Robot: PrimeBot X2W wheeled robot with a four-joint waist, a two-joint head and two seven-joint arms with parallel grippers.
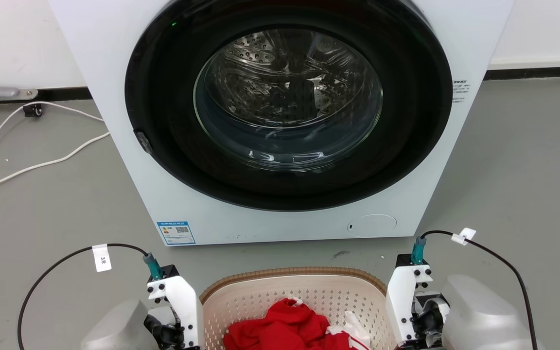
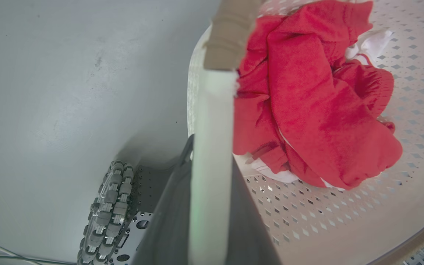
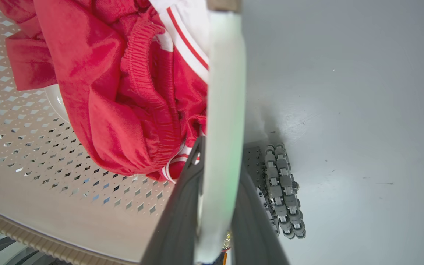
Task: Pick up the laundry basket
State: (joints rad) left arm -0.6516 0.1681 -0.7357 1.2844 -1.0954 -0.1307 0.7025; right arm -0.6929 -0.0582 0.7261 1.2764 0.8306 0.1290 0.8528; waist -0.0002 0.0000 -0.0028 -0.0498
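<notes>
Perforated cream plastic laundry basket [image 1: 260,296], brown ribbed rim; left gripper [image 2: 212,154] and right gripper [image 3: 219,158] each clamp a smooth white handle [image 2: 212,110]. Cable tag [image 1: 101,257] reads "3米".

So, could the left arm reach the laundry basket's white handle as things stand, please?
Probably yes: the left claw looks closed around the white handle of the laundry basket, nothing in between.

The left forearm [image 1: 119,323] and right forearm [image 1: 484,311] sit low at the head view's bottom corners, well apart. The left pincer [image 2: 212,151] clamps its two dark fingers on one white handle [image 2: 212,121] of the laundry basket [image 2: 344,213]. The right pincer [image 3: 219,154] clamps the other handle [image 3: 225,92].
</notes>
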